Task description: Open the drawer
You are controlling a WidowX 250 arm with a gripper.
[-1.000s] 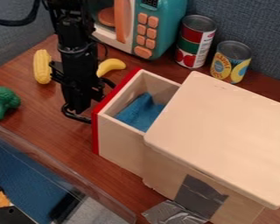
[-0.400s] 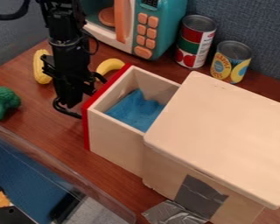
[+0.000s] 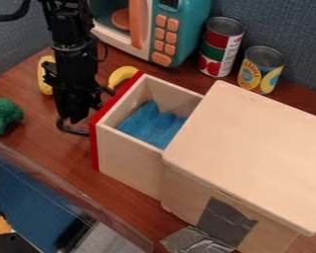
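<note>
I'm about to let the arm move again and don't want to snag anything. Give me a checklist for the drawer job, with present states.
1. Drawer out from the cabinet: ok.
2. Drawer at its full travel: cannot tell.
3. Blue cloth inside the drawer: ok.
4. Gripper away from the drawer's red front: not ok, it is close by.
5. Gripper free of the black handle: cannot tell.
6. Broccoli apart from the drawer: ok.

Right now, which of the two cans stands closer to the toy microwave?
The taller can, with the red and green label. The other can is shorter, has a yellow and blue label and stands farther from the toy microwave.
</note>
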